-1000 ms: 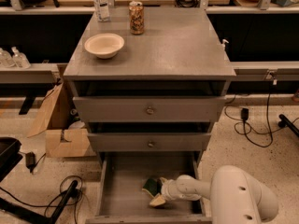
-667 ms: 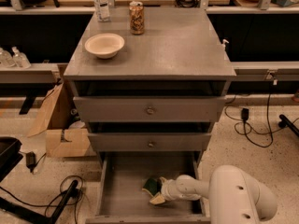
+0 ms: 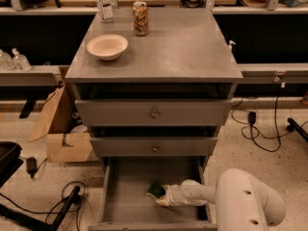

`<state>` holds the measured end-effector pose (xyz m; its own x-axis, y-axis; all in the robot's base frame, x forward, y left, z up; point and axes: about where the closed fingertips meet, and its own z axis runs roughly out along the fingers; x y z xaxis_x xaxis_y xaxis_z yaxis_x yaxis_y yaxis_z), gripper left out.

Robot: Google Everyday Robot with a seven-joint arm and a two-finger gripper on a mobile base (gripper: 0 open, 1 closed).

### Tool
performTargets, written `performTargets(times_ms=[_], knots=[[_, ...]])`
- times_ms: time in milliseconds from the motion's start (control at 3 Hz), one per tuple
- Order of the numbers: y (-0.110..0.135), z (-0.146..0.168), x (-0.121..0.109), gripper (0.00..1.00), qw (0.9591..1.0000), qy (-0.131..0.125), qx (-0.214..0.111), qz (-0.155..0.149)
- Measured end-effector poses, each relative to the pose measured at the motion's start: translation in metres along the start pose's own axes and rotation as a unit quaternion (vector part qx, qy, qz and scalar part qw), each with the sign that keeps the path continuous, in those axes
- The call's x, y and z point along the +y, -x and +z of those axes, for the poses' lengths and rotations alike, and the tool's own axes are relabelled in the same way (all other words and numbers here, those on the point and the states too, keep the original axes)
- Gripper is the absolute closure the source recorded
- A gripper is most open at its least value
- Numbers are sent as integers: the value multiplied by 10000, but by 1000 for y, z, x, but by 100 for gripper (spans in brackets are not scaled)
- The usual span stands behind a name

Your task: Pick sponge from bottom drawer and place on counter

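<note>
Three drawers: stacked under the table (image 3: 183, 47); the top drawer (image 3: 192, 113) and the middle drawer (image 3: 120, 147) are seen pushed in, each with a round knob, while the bottom drawer (image 3: 126, 201) is pulled out toward the camera.
Sponge (image 3: 155, 190): found on the floor of the bottom drawer, near its middle, with the dark green face showing.
Pincer (image 3: 162, 197): seen inside the bottom drawer, right against the sponge; it is closing on the sponge.
Arm (image 3: 240, 203): white and rounded, extended in from the lower right, over the drawer's right wall.
Table top: a bowl (image 3: 107, 46) is set near the left edge, a can (image 3: 140, 18) near the far edge, and a bottle (image 3: 104, 3) at the far left corner.
Floor: a cardboard box (image 3: 65, 146) is seen to the left of the drawers.
</note>
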<state>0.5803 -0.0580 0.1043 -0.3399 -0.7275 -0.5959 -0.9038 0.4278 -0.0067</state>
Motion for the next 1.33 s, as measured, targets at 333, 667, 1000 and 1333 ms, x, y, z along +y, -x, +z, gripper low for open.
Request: performTargets(times_ms=[333, 667, 1000, 1333], knots=[[12, -31, 4, 100, 9999, -41, -85, -102], [40, -121, 12, 100, 9990, -87, -398, -193], [60, -219, 52, 100, 9975, 326, -605, -183], [99, -324, 34, 100, 9960, 295, -773, -343]])
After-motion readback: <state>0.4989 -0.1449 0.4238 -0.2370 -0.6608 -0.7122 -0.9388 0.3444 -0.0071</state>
